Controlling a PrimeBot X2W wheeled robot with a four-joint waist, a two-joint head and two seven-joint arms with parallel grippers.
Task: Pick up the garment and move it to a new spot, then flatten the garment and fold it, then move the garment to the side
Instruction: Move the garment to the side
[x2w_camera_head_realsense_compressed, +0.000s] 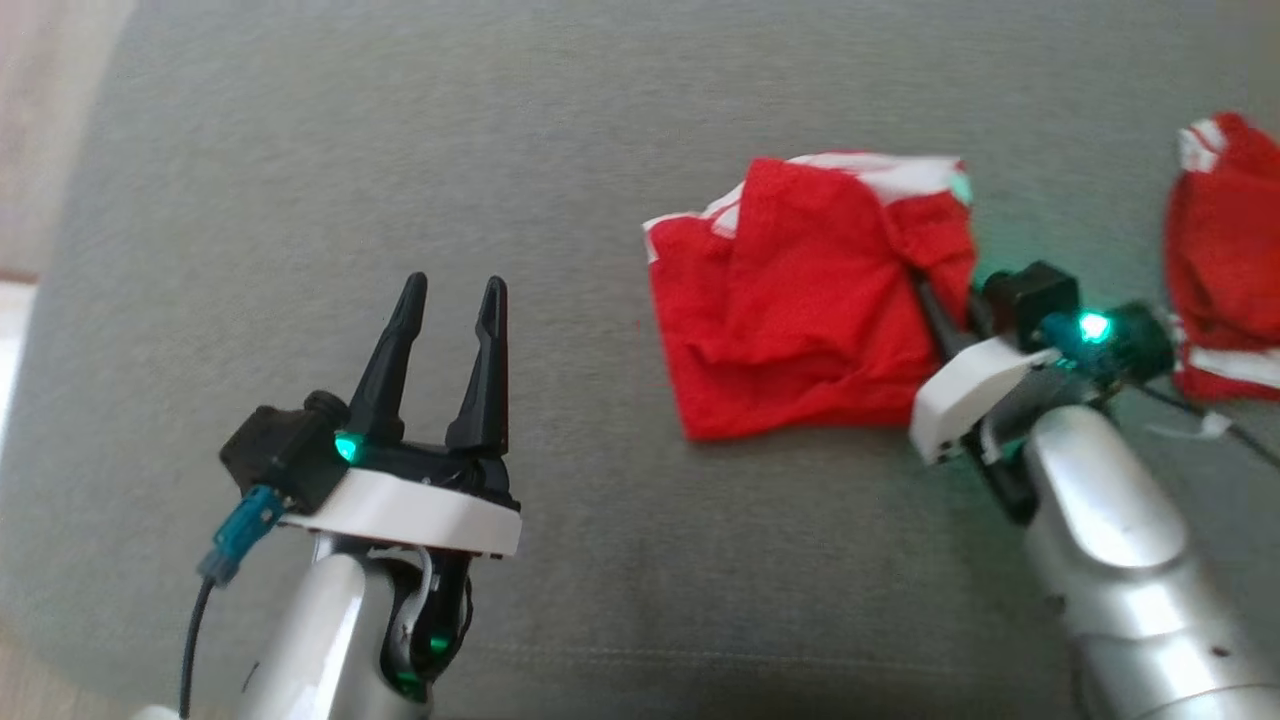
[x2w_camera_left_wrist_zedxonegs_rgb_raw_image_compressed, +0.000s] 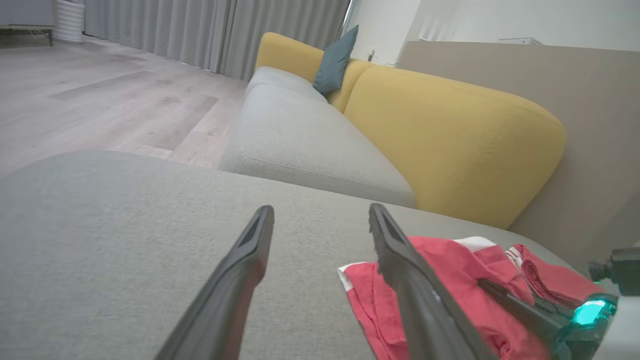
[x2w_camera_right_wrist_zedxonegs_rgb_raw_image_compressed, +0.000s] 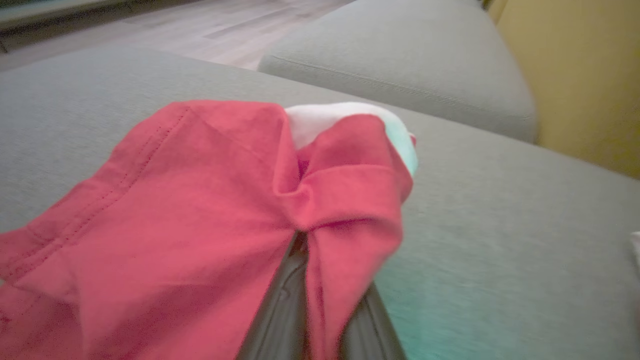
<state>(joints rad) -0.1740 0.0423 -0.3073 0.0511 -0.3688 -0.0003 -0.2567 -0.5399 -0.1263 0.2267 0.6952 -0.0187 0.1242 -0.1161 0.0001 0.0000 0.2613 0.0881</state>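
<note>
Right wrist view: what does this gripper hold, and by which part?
The right gripper has its jaws shut on the crumpled red cloth garment with white trim, pinching a bunched fold at its right edge.

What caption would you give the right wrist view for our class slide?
Right gripper pinching a fold of the red garment on the grey sofa cushion.

Two red garments: central garment (x2w_camera_head_realsense_compressed: 800, 330), edge garment (x2w_camera_head_realsense_compressed: 1225, 250). Two tools: left tool (x2w_camera_head_realsense_compressed: 455, 283), right tool (x2w_camera_head_realsense_compressed: 932, 305). One teal pillow (x2w_camera_left_wrist_zedxonegs_rgb_raw_image_compressed: 335, 60).
</note>
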